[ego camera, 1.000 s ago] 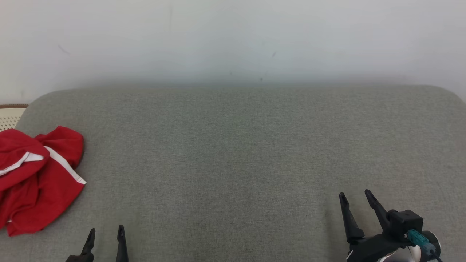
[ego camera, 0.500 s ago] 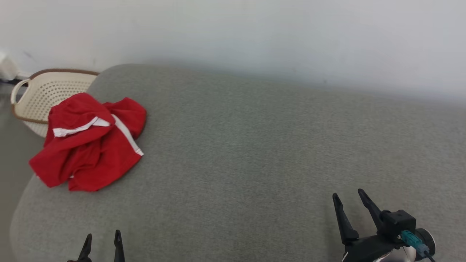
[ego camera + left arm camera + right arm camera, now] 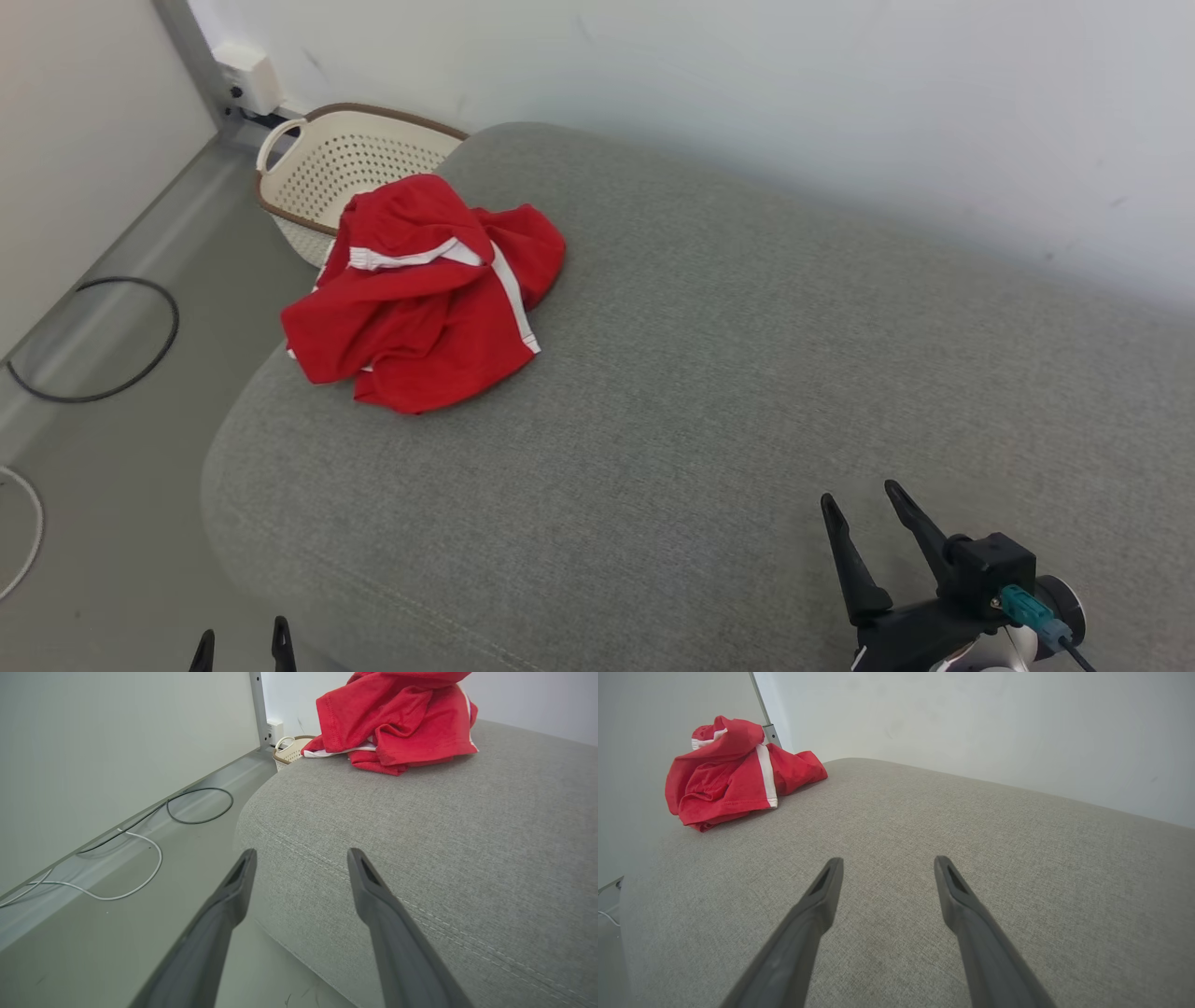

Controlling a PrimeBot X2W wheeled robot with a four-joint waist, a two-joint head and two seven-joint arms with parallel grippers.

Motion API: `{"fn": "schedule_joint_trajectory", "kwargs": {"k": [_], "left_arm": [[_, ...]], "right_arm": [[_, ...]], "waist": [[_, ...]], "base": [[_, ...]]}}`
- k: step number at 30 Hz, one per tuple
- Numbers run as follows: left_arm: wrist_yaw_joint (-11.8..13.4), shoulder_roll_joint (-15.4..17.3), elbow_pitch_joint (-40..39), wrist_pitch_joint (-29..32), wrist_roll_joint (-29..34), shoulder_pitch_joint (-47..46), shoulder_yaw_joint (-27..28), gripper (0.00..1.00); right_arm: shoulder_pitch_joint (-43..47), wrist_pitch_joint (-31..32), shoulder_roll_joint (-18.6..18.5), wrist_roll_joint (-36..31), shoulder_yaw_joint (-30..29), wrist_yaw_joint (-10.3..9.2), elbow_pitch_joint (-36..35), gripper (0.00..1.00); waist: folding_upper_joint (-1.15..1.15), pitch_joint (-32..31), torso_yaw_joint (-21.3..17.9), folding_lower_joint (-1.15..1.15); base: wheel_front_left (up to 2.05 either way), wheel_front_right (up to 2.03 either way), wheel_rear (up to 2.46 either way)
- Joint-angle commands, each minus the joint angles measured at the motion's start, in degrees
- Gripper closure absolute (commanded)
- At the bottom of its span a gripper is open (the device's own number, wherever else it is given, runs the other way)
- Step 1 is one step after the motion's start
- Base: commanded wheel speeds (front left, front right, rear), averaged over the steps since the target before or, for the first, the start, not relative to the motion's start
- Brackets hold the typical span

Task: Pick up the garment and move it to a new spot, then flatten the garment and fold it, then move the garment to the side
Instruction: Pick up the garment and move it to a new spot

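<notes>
Head view: located the garment [image 3: 420,289], red with white trim, crumpled in a heap at about ten o'clock on the grey sofa cushion [image 3: 747,392], close to the cushion's far left corner; noted the cream basket [image 3: 345,159] just beyond at eleven o'clock, its rim overlapped by the heap from this angle; cannot tell whether cloth and basket touch; noted a black cable [image 3: 175,322] looped on the floor at nine o'clock, well apart from the heap. Found the left gripper [image 3: 241,631] at seven o'clock, low at the bottom edge, by the cushion's near left corner; found the right gripper [image 3: 859,493] at five o'clock, above bare cushion; confirmed both well apart from the garment. Left wrist view: confirmed fingers [image 3: 383,914] spread wide with nothing between them, garment ahead at one o'clock; right wrist view: same finding, fingers [image 3: 959,905] parted and empty, garment ahead at ten o'clock.

Judged progress: nothing done; garment untouched, not lifted, not flattened, not folded; reckoned as the approach ahead of the first pick. Left outstanding: grasp and carry to a new spot, presumably the open middle of the cushion between twelve and two o'clock; spread flat; fold; shift aside. Judged the left gripper nearer the heap and likelier for the first grasp; advised care at the cushion edge, lest loose cloth slide off toward the basket.
</notes>
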Motion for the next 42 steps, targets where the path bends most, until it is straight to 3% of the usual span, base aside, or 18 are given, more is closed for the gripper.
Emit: {"fn": "schedule_joint_trajectory", "kwargs": {"k": [1,30,42], "left_arm": [[-0.03,-0.04,0.06,-0.23,-0.04,0.37,0.16,0.0],[0.0,-0.05,0.63,-0.23,-2.15,0.89,-0.86,0.0],[-0.76,-0.04,-0.64,-0.23,-2.99,-4.05,-1.4,0.0]], "right_arm": [[-0.3,-0.05,-0.1,0.12,0.16,0.04,0.2,0.0],[0.48,-0.05,-0.85,0.69,1.09,0.04,0.54,0.0],[-1.29,-0.05,-2.69,0.49,1.06,0.04,-0.75,0.0]], "waist": [[0.0,0.52,3.33,0.0],[0.0,0.45,2.1,0.0],[0.0,4.13,0.24,0.0]], "base": [[0.0,0.0,0.0],[0.0,0.0,0.0],[0.0,0.0,0.0]]}}
